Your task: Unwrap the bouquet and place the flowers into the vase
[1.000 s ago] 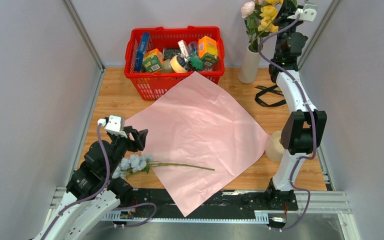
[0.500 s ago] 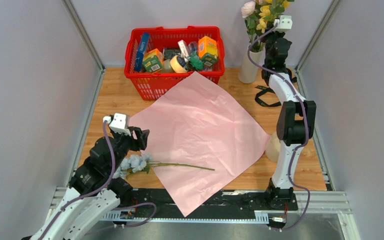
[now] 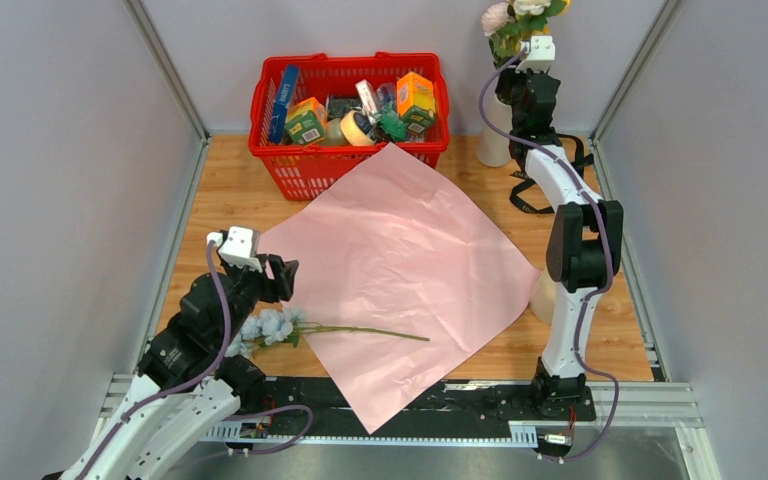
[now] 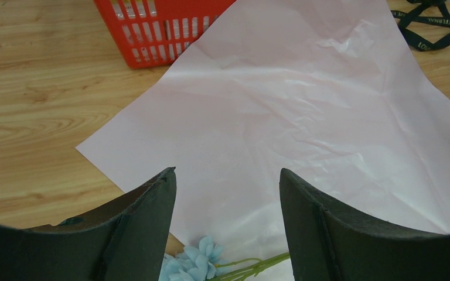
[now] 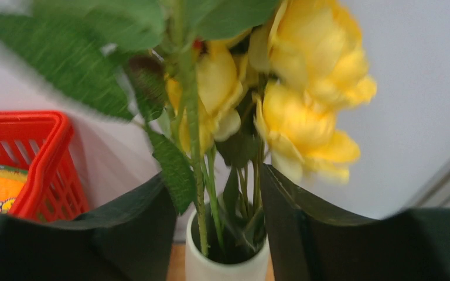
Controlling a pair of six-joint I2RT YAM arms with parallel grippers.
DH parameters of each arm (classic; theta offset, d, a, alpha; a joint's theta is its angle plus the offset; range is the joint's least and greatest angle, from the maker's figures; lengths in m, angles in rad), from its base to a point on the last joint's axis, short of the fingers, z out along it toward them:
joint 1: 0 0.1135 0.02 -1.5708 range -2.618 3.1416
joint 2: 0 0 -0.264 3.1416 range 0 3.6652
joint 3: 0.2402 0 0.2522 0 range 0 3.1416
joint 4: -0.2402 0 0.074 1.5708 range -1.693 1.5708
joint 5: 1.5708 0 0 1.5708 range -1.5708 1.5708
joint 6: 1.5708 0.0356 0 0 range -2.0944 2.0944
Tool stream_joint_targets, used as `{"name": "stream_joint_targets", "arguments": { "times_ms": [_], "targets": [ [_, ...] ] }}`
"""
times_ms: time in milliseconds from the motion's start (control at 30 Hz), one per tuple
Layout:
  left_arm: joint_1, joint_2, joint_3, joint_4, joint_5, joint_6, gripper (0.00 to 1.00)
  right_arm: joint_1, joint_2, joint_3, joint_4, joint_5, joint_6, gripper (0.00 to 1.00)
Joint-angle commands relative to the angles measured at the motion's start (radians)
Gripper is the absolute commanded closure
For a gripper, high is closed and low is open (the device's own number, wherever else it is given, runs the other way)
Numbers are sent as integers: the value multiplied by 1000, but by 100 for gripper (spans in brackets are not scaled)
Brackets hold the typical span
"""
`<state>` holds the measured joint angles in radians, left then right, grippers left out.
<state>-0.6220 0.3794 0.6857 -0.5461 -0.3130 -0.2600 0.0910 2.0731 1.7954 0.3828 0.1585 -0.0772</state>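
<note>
Top external view: vase (image 3: 495, 135) stands upright at the far-right of the worktop (image 3: 230, 190), near the red basket (image 3: 310, 170), w/ pink, white & yellow flowers (image 3: 513, 20) sticking out the top. Right arm (image 3: 575, 250) reaches up to it. Right wrist view shows the right jaws spread, one each side of the green stems just above the vase mouth, not closed on them. Yellow blooms (image 5: 304, 117) sit above, a bit blurred. Pink paper (image 3: 400, 270) lies flat & open mid-worktop, its far corner at the basket's front. One light blue flower (image 3: 268, 327) lies near-left, head on bare wood, stem running onto the paper. The left jaws hang well above that head, spread wide, nothing btwn them. Black ribbon (image 3: 538, 190) lies loose on the wood near the vase, beside the right arm.
</note>
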Motion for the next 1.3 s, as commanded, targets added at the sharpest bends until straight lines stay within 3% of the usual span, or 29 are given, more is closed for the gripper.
{"name": "stream_joint_targets", "arguments": {
  "times_ms": [0, 167, 233, 400, 633, 867, 1067, 1267],
  "targets": [
    [1, 33, 58, -14, 3, -10, 27, -11, -210, -89, -145, 81, 103, 35],
    [1, 85, 84, -51, 0, -56, 27, -10, -361, -185, -335, -45, 198, 21],
    [1, 96, 86, -67, 9, -73, 27, -10, -424, -221, -413, -115, 238, 20],
    [1, 93, 81, -97, 22, -116, 27, 1, -629, -427, -435, -292, 359, 21],
    [1, 3, 40, -91, 31, -107, 26, 84, -875, -664, -478, -468, 409, 23],
    [1, -112, 17, -71, 43, -113, 26, 315, -1087, -910, -502, -547, 306, 26],
    [1, -135, 14, -71, 11, -116, 26, 535, -1039, -1007, -458, -502, 264, 33],
    [1, -149, 18, -80, -15, -119, 26, 754, -805, -966, -400, -533, 238, 36]
  ]
}}
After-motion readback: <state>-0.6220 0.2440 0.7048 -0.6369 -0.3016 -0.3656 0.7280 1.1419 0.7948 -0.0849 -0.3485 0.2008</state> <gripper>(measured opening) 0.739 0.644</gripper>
